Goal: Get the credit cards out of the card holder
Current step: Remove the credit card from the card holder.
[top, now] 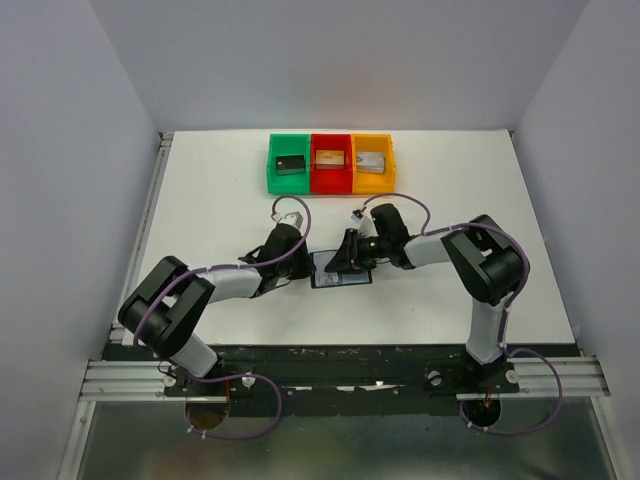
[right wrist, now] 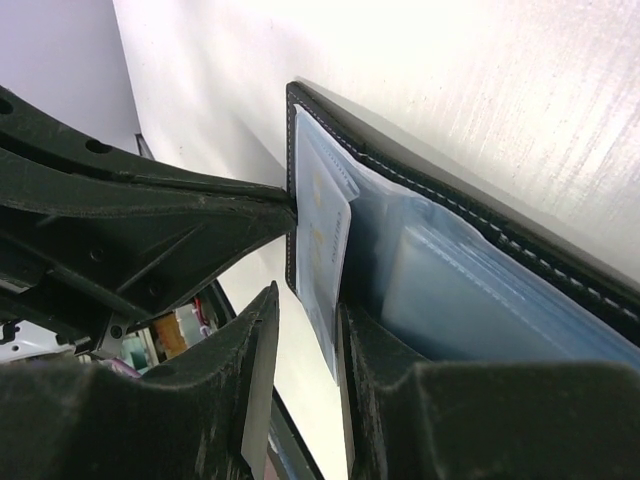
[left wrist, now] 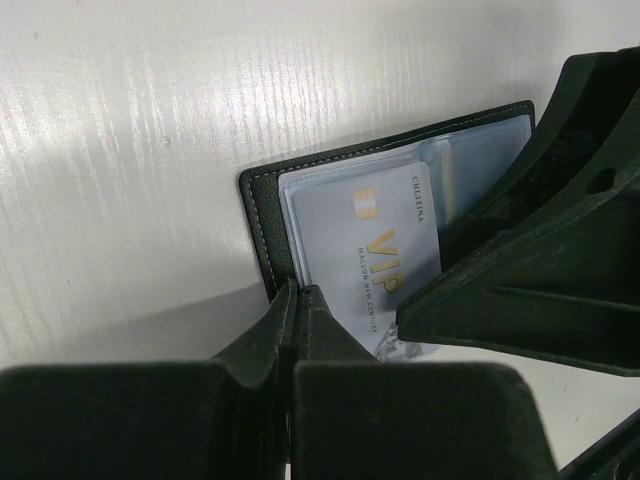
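The black card holder lies open on the white table between my two grippers. In the left wrist view its stitched edge and blue-grey slots show, with a pale silver-grey VIP credit card sticking partway out of a slot. My left gripper is shut on the holder's left edge. My right gripper is open, its fingers on either side of the card's free end, the card lying against one finger. Both grippers meet at the holder. Other cards are hidden.
Green, red and yellow bins stand in a row at the back of the table, each with a small block inside. The table's left edge has a metal rail.
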`<move>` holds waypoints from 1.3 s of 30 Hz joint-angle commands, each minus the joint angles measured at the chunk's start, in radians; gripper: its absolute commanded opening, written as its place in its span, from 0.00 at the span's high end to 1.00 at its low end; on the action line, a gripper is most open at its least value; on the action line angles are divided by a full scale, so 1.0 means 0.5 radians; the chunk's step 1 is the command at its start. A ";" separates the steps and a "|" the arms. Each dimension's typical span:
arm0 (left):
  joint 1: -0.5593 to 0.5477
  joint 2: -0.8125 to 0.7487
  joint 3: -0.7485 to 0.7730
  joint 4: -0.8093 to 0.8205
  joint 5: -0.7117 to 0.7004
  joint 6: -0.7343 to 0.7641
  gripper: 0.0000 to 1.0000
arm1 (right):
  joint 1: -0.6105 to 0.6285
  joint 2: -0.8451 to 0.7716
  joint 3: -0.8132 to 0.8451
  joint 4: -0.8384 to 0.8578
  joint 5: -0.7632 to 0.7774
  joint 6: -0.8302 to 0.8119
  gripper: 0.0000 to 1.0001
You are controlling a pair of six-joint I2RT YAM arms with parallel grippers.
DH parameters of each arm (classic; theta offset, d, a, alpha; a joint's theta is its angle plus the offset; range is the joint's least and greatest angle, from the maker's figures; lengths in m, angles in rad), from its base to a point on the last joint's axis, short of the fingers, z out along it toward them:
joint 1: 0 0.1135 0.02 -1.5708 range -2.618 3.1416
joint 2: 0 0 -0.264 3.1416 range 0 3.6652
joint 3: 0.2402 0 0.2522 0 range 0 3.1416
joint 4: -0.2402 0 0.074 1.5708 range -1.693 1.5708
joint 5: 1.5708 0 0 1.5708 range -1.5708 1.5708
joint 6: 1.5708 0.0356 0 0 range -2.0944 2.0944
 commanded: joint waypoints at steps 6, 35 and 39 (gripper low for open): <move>-0.079 0.099 -0.019 0.038 0.171 0.032 1.00 | 0.040 0.108 0.101 0.080 -0.122 0.015 0.61; -0.082 0.071 -0.050 -0.020 0.082 -0.017 1.00 | 0.049 -0.156 0.033 -0.181 -0.107 -0.172 0.64; -0.076 0.074 -0.053 -0.032 0.079 -0.014 1.00 | 0.049 -0.181 0.033 -0.221 -0.092 -0.200 0.64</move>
